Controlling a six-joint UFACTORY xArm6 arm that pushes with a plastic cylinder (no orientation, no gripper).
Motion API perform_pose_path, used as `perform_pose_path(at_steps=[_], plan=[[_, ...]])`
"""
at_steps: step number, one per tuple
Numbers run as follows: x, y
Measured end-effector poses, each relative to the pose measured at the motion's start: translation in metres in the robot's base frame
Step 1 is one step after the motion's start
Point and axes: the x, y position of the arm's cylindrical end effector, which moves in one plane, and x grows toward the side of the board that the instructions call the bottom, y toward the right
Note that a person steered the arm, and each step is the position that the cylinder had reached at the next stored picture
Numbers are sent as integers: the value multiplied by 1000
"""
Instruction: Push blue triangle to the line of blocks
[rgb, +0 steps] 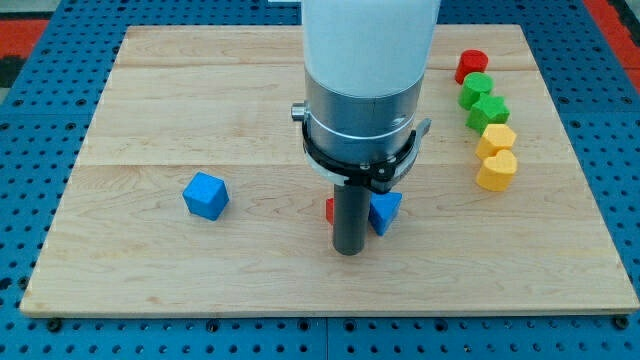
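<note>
— Where is the blue triangle (385, 210) sitting?

— Just to the view's right of my tip (347, 250), touching the rod or very nearly so; its point faces the view's bottom. Part of its left edge is hidden behind the rod.

— And the tip itself: does it open, close, hold anything?

— It is a plain dark rod with no jaws, so it neither spreads nor pinches and holds nothing. It stands on the wooden board (150, 270).

— What else is close to it?

— A red block (328, 210) peeks out on the rod's left side, mostly hidden, shape unclear. Further to the view's left lies a blue cube (206, 195), well apart.

— And the line of blocks?

— Far off toward the view's upper right of the tip: a red block (471, 66) at the top, then two green blocks (476, 90) (489, 111), then a yellow block (497, 137) and a yellow heart (497, 170), each touching the next.
</note>
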Motion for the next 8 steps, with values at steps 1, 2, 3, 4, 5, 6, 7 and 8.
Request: perform_pose_path(at_steps=[1,2,3,4,5,6,7,8], plan=[[-17,-18],[-27,11],[-28,77],[-28,84],[-42,44],[-53,74],[-52,107],[-50,107]])
